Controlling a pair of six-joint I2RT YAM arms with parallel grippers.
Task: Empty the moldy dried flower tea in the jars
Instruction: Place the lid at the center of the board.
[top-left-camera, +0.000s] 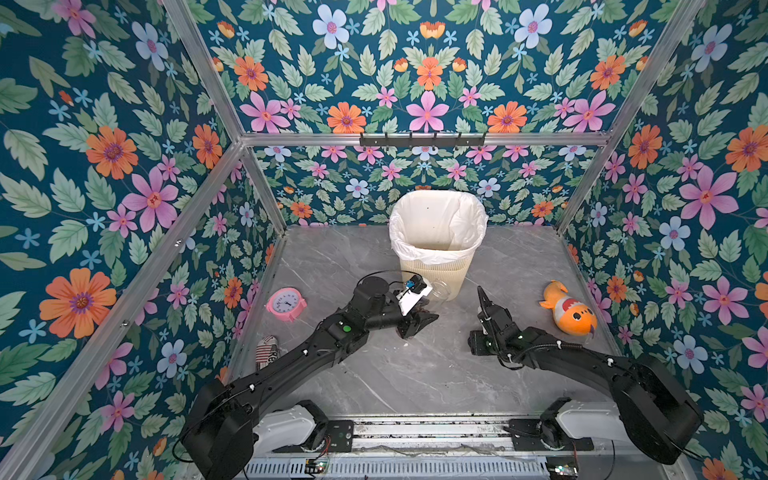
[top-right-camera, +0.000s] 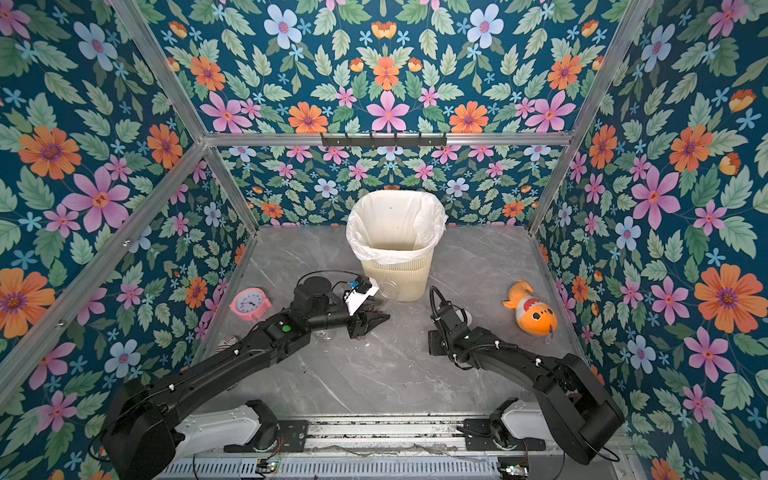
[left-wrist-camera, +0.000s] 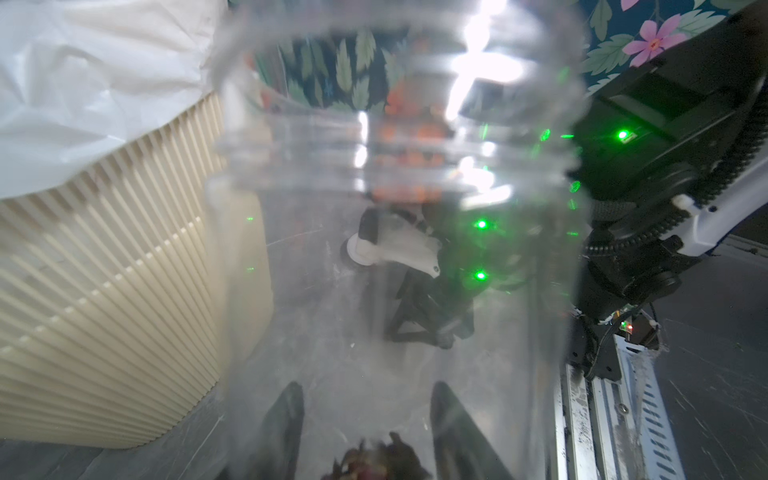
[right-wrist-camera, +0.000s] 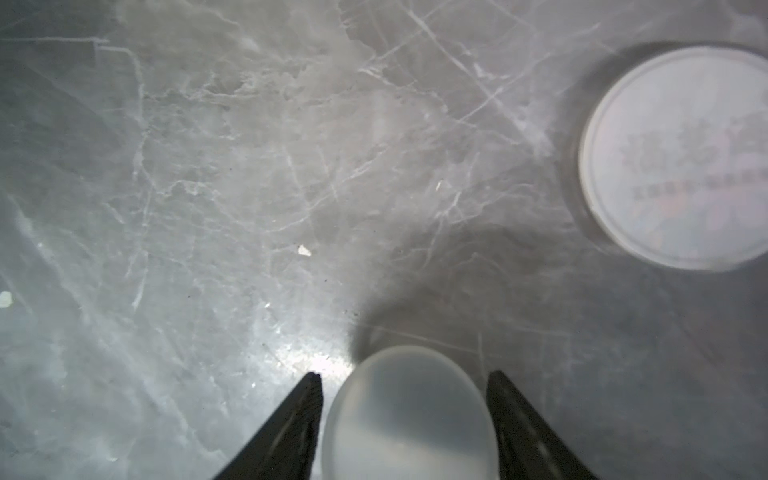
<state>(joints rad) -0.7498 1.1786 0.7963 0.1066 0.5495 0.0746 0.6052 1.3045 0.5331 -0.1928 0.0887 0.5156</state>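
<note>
So the left gripper (top-left-camera: 422, 312) is clamped on the jar (top-left-camera: 441, 291) — it's tipped on its side, mouth right next to the bin (top-left-camera: 436, 266), which sits at 12 o'clock on the table (top-left-camera: 415, 374). The tea (left-wrist-camera: 374, 461) is bunched at the base end, between the fingers (left-wrist-camera: 286, 415). The right gripper (right-wrist-camera: 404, 374) hangs around 3 o'clock from the jar, jaws either side of a clear lid (right-wrist-camera: 407, 424) — can't tell if it's actually pinching it. There's a white lid (right-wrist-camera: 677, 158) lying flat nearby.

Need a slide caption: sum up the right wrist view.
Right gripper open astride a translucent lid, grey marble tabletop beneath; a white printed lid lies nearby.
</note>
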